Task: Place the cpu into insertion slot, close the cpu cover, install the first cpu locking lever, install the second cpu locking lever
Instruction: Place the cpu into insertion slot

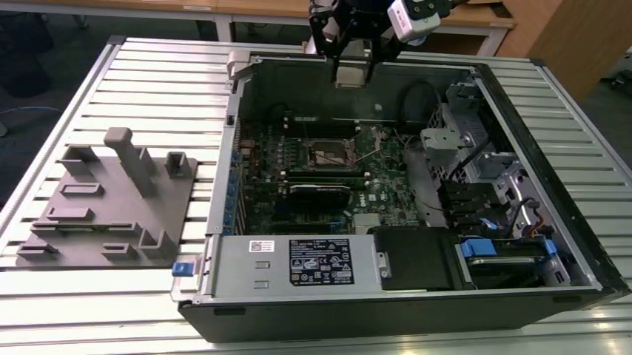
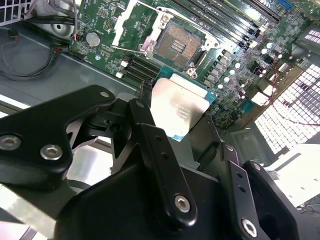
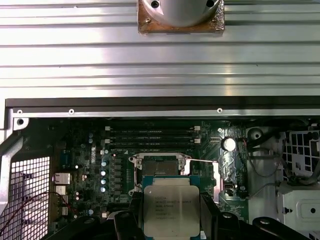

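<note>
Second wrist view: cpu [image 2: 180, 107] between the jaws, apart from insertion slot [image 2: 178, 45]

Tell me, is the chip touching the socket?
Apart. In the second wrist view the gripper holds the cpu short of the empty slot.

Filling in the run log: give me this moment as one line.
gripper: shut on cpu | cpu: held clear of motherboard, not seated | insertion slot: empty
</note>
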Controlling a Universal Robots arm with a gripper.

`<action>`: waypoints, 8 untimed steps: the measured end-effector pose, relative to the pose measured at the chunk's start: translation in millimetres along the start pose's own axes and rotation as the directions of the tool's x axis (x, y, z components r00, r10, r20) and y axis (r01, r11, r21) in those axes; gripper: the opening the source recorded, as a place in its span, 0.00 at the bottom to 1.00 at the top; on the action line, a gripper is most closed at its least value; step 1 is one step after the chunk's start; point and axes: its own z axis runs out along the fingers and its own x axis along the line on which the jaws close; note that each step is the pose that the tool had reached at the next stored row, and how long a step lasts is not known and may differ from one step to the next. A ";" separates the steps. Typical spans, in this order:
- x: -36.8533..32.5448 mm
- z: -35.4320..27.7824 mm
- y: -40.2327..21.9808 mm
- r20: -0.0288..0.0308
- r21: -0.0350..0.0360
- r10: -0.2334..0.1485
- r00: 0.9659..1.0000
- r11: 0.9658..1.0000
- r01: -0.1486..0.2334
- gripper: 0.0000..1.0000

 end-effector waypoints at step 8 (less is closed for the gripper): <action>0.0 2.1 -0.2 0.000 0.000 0.000 1.000 1.000 0.000 0.54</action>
